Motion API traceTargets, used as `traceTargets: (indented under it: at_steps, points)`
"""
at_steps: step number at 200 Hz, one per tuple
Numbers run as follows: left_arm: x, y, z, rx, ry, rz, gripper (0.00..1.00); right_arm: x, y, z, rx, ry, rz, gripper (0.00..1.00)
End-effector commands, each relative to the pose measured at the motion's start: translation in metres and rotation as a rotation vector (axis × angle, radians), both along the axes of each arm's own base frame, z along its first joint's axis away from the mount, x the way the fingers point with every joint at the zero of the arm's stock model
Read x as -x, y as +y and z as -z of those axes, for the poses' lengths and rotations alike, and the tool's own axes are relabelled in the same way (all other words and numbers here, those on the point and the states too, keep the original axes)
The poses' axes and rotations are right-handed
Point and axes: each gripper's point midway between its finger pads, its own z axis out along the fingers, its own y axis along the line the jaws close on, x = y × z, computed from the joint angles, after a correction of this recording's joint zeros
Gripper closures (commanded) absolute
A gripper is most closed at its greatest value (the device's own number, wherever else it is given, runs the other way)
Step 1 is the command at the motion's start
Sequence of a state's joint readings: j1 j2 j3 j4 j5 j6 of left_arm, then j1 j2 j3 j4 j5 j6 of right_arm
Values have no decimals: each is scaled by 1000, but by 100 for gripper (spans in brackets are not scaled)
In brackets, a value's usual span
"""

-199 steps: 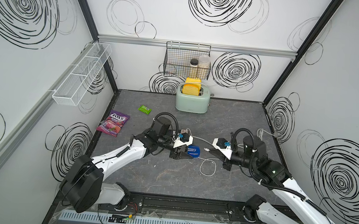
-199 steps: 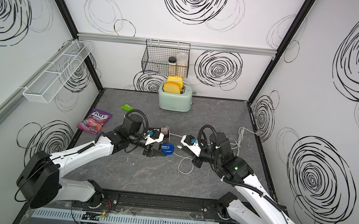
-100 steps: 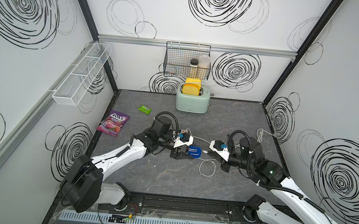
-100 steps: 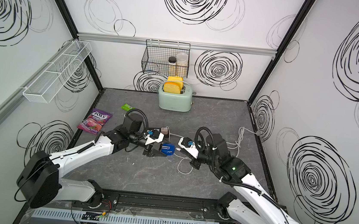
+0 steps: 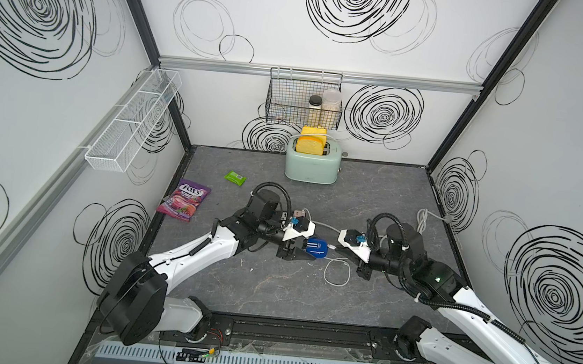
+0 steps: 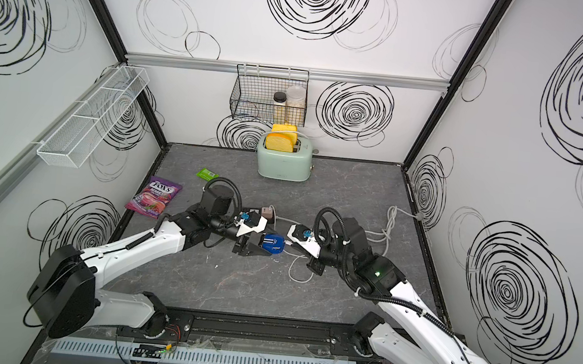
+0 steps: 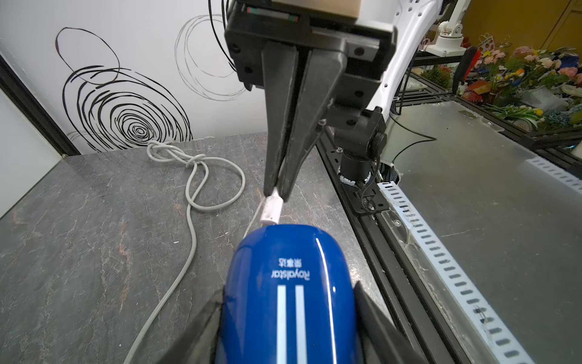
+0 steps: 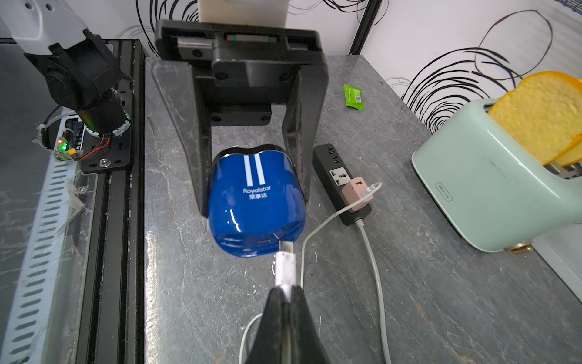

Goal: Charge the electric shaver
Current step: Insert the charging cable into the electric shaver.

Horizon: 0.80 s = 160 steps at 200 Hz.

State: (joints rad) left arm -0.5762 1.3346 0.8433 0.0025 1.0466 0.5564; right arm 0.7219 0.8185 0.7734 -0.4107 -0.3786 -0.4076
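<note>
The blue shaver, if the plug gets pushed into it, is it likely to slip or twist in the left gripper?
Probably slippery: the shaver has a glossy, rounded shell showing highlights. It may twist, since the left gripper clamps only its curved sides. It looks small, likely light, so the plug pushed by the right gripper could nudge it back.

electric shaver: bore "Royalstar" + Chinese chars below, wht on blue, upside-down in left wrist view | candy bag: read "FOX'S", "BERRIES" | toaster: sm. boxed logo was illegible | green pkt: print was too sm. to read
</note>
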Motion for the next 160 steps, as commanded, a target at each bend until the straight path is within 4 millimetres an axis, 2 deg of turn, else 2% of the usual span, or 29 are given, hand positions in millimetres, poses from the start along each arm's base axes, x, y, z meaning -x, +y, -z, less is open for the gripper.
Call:
traceTargets:
  at_steps: [1,112,160]
  points:
    - [3,-1,-14,52,-50,22,100,3,6,-2,-8,-23,-29,100]
    - [5,0,-20,70,-45,16,100,15,14,6,51,-45,-69,100]
    - [3,2,-25,89,-42,6,100,15,12,7,68,-77,-64,100]
